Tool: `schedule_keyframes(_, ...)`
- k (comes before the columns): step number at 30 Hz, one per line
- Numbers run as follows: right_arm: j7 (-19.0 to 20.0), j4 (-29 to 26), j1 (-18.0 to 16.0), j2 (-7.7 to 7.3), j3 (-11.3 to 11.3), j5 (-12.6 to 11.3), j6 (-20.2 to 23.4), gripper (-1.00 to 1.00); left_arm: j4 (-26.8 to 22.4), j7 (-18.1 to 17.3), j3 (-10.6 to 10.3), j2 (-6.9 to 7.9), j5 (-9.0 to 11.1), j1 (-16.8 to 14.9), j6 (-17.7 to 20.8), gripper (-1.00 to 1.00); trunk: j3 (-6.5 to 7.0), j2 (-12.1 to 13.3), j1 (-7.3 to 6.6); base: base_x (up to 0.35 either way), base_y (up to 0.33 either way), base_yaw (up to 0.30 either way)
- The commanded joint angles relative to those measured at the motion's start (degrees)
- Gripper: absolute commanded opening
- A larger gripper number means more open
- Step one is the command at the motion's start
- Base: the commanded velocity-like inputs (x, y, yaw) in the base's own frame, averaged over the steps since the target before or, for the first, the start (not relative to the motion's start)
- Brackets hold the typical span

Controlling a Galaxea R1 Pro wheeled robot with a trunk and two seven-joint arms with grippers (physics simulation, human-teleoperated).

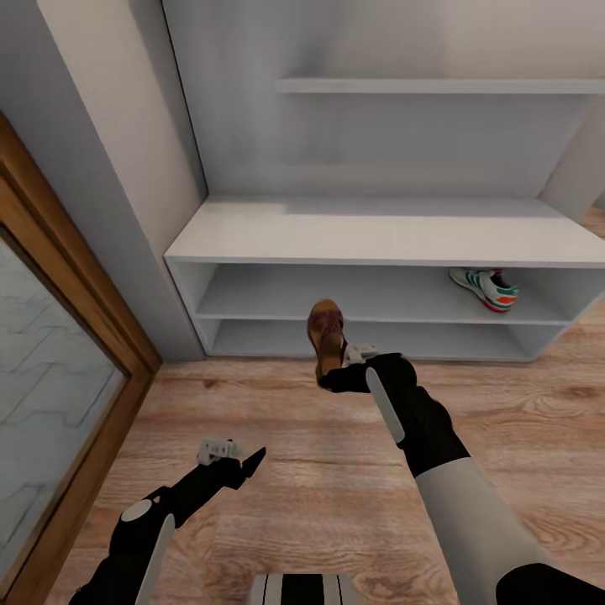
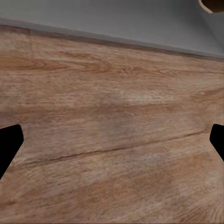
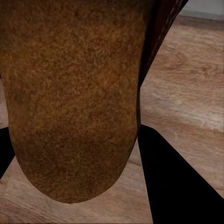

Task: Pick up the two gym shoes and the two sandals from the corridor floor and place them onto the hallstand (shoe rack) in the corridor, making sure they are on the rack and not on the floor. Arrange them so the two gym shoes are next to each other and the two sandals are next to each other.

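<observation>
My right gripper (image 1: 334, 376) is shut on a dark-brown sandal (image 1: 326, 336), which hangs above the corridor floor (image 1: 336, 470) just in front of the hallstand (image 1: 378, 239). In the right wrist view the sandal's tan footbed (image 3: 70, 98) looms close between the dark fingers (image 3: 177, 182). One gym shoe (image 1: 486, 288), white with green stripes and a red-orange patch, lies on the rack's upper shelf at the right. My left gripper (image 1: 244, 460) hovers low over the planks at the lower left, open and holding nothing; its fingertips (image 2: 9, 144) stand wide apart above bare wood.
A wood-framed glass door (image 1: 50, 378) runs along the left side. A grey wall panel (image 1: 126, 168) meets the rack's left end. A higher wall shelf (image 1: 437, 86) hangs above the rack top. The bottom shelf (image 1: 370, 340) lies behind the held sandal.
</observation>
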Motion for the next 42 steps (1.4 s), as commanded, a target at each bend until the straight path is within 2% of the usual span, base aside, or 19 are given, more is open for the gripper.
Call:
schedule_keyframes(1, -0.1, 0.0, 0.0, 0.0, 0.0, -0.17, -0.01, -1.0, 0.0, -0.01, 0.02, 0.0, 0.01, 0.0, 0.01, 1.0, 0.0, 0.0, 0.0, 0.219, 0.183, 0.0)
schedule_keyframes(5, -0.1, 0.0, 0.0, 0.0, 0.0, -0.18, -0.01, -1.0, 0.0, -0.24, 0.4, 0.09, 0.17, 0.0, 0.04, 1.0, 0.0, 0.0, 0.0, 0.087, 0.072, 0.0)
schedule_keyframes(7, -0.1, 0.0, 0.0, 0.0, 0.0, -0.18, -0.02, -1.0, 0.0, -1.67, 0.82, 0.13, 0.2, 0.0, 0.05, 1.0, 0.0, 0.0, 0.0, 0.024, 0.02, 0.0)
schedule_keyframes(9, -0.1, 0.0, 0.0, 0.0, 0.0, -0.18, -0.02, -1.0, 0.0, -6.18, 2.54, 0.15, 0.23, 0.0, 0.06, 1.0, 0.0, 0.0, 0.0, 0.01, 0.008, 0.0)
schedule_keyframes(13, -0.1, 0.06, 0.0, 0.0, 0.0, -0.16, -0.02, -1.0, 0.0, -17.3, 8.96, 0.09, 0.23, 0.0, 0.04, 1.0, 0.0, 0.0, 0.0, 0.003, 0.002, 0.0)
schedule_keyframes(16, -0.1, 0.08, 0.0, 0.0, 0.0, -0.17, -0.02, -1.0, 0.0, -22.3, 11.71, 0.08, 0.18, 0.0, 0.02, 1.0, 0.0, 0.0, 0.0, 0.0, 0.0, 0.0)
schedule_keyframes(20, -0.02, 0.15, 0.0, 0.0, 0.0, -0.14, -0.02, -1.0, 0.0, -23.76, 12.32, 0.01, 0.04, 0.0, 0.03, 1.0, 0.0, 0.0, 0.0, 0.095, 0.0, 0.0)
schedule_keyframes(30, -0.31, 0.78, 0.0, 0.0, 0.17, -0.09, 0.02, -1.0, 0.04, -23.76, 12.29, -0.02, -0.49, -0.01, 0.01, 1.0, 0.0, 0.0, 0.0, 0.174, 0.0, 0.0)
schedule_keyframes(36, -0.36, 8.55, 0.0, -0.07, 0.1, -0.09, 0.34, -1.0, 0.08, -23.74, 12.23, -0.02, -0.7, -0.03, 0.03, 1.0, 0.0, 0.0, 0.0, 0.007, 0.0, 0.0)
schedule_keyframes(42, -0.37, 10.5, 0.0, -0.08, 0.09, -0.09, 0.41, -1.0, 0.09, -23.71, 12.2, -0.02, -0.71, -0.01, 0.03, 1.0, 0.0, 0.0, 0.0, 0.0, 0.0, 0.0)
